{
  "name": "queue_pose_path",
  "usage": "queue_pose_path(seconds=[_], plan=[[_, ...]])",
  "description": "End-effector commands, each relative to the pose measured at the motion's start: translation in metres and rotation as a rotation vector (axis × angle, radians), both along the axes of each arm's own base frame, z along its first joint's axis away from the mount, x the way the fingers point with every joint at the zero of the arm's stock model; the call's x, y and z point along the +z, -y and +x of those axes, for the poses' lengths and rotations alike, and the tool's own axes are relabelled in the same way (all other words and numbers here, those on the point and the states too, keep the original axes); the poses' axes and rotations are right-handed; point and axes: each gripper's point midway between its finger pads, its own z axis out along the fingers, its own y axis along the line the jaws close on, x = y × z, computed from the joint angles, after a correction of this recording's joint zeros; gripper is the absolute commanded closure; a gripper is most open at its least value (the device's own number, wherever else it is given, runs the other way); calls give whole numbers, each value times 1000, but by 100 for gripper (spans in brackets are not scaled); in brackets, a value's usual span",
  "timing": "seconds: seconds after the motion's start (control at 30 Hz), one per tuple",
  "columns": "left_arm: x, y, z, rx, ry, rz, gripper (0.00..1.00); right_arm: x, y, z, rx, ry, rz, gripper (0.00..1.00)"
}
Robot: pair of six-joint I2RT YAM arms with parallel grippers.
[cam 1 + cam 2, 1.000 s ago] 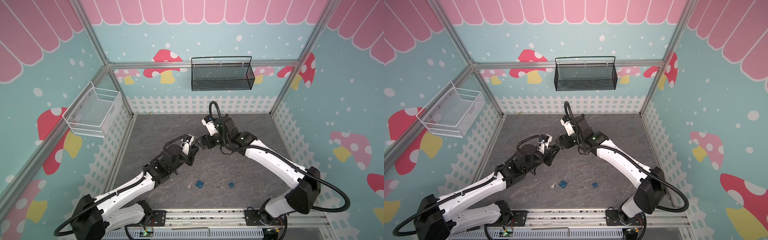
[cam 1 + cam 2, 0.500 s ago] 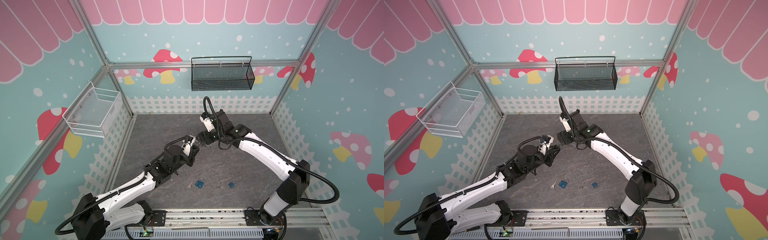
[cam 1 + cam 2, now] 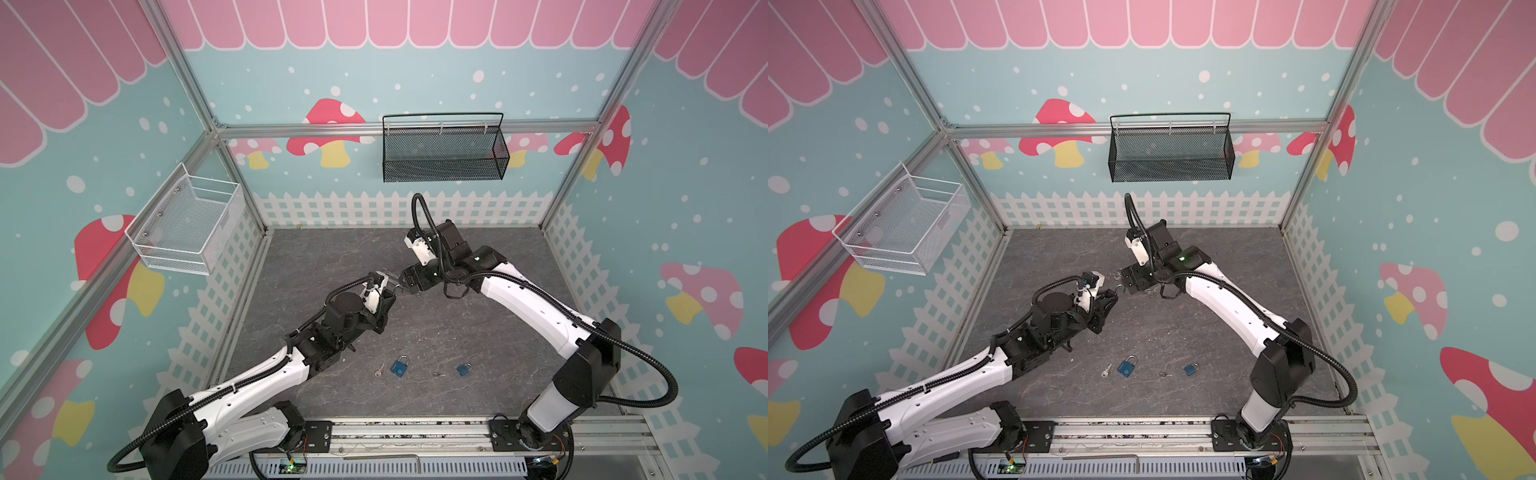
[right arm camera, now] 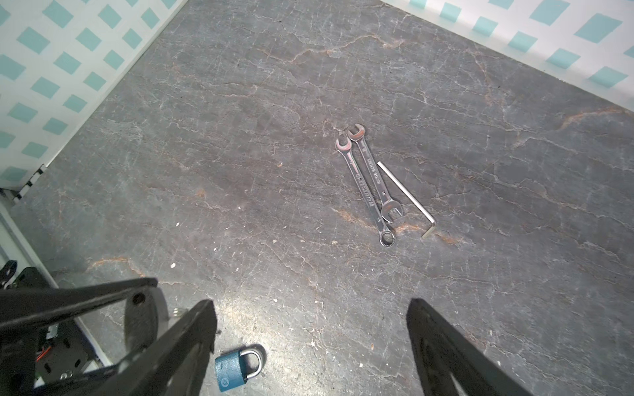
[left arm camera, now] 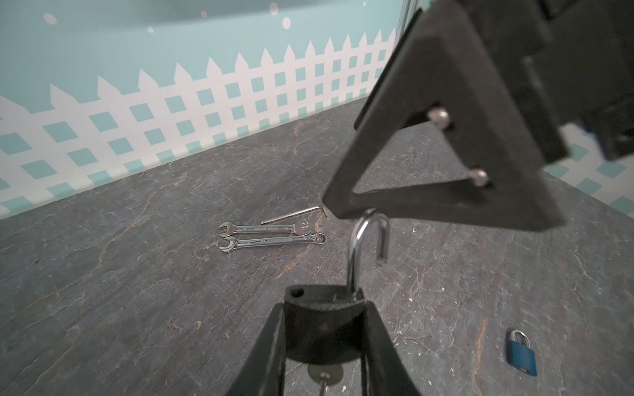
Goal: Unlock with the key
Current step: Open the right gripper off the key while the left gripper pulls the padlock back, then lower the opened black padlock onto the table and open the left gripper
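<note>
- grey stone-look tabletop (image 3: 478,332) with teal mushroom walls and a white picket-fence strip around it.
- black mesh basket (image 3: 444,151) hangs on the back wall at 12 o'clock; white wire basket (image 3: 187,226) hangs on the side wall at about 10 o'clock.
- both arms meet near the middle of the table, the tips close together and raised off the surface.
- left gripper (image 5: 324,307) is clamped on a dark padlock (image 5: 322,325), one finger pressed on each side of the body.
- shackle (image 5: 353,253) of that lock is sprung open: one leg sits in the body and the free end hangs clear of it.
- key head (image 5: 325,375), a round metal disc, shows just under the lock body.
- right gripper (image 4: 310,305) has its jaws spread wide and holds nothing; one of its fingers sits right at the top of the shackle, though i cannot tell whether they touch.
- two wrenches (image 4: 368,185) lie side by side and touching on the table, with a hex key (image 4: 406,199) just beside them.
- near the front edge, at about 6 o'clock, a larger blue padlock (image 3: 400,368) lies flat with a silver key (image 3: 379,371) just beside it at its 9 o'clock.
- smaller blue padlock (image 3: 464,369) lies at the larger one's 3 o'clock; between the two is a small metal piece (image 3: 437,374), too small to make out.
</note>
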Motion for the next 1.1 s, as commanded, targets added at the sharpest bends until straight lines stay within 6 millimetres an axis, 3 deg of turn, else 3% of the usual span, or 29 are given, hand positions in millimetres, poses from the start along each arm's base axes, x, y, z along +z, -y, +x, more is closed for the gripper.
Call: queue_pose_path(seconds=[0.0,0.1,0.27,0.37,0.6,0.8,1.07], plan=[[4,-3,8,45,15,-2,100,4,6,-11,31,-5,29,10],[0,-2,11,56,-9,-9,100,0,11,-13,32,-25,59,10],[-14,-5,18,114,-73,-17,100,-5,38,-3,-73,-10,50,10],[-37,-16,27,207,-200,0,100,-11,50,-6,-119,-7,86,10],[-95,-28,29,379,-509,88,100,-47,75,-15,-204,-70,76,10],[-140,-29,32,464,-699,116,100,-73,77,-24,-210,-120,81,10],[-178,-37,38,567,-829,139,100,-89,74,-31,-201,-164,98,11]])
